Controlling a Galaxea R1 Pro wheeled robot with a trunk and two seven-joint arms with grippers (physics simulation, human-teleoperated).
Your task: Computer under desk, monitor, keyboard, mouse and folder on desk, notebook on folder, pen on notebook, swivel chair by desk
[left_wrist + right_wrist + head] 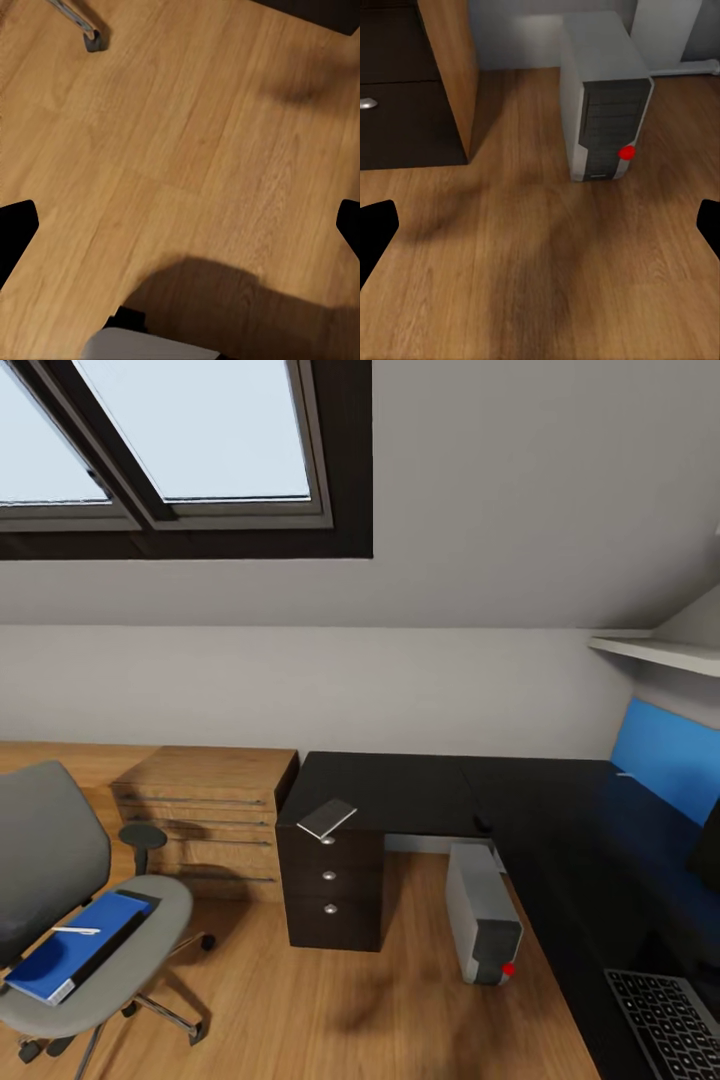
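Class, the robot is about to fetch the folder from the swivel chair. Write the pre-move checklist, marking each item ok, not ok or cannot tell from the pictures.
1. Folder lies flat on the swivel chair seat, in view: ok.
2. Nothing rests on the folder: not ok, a slim white object lies on it.
3. Computer stands on the floor under the desk: ok.
4. Keyboard is on the desk: ok.
5. Grippers free to grasp: left gripper and right gripper both have fingers spread with nothing between them: ok.
6. Mouse on the desk next to the keyboard: cannot tell.
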